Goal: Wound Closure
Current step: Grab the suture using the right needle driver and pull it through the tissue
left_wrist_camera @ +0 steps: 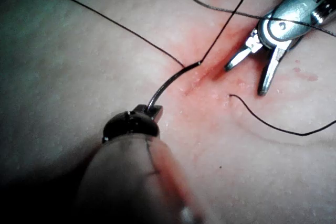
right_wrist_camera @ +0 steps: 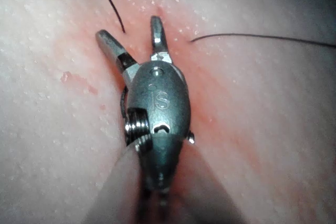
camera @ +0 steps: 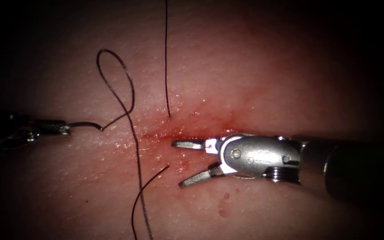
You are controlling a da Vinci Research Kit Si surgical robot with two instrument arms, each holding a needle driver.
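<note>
Now left tool [camera: 65,129] clamped on needle [camera: 85,125], lying left-right outside tissue [camera: 254,66], thread [camera: 132,95] end rightward, right tool [camera: 178,163] jaws apart, holding nothing.

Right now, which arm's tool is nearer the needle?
Left. The left tool holds the needle at one end, out of the tissue, left of the cut. The right tool hangs open at the cut, holding nothing.

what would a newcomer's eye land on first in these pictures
First, the right tool, silver, its fingers spread open and empty over the red cut in the tissue. Next, left of the cut, the left tool grips the needle near one end, clear of the tissue. Dark thread loops from the needle's free end.
</note>
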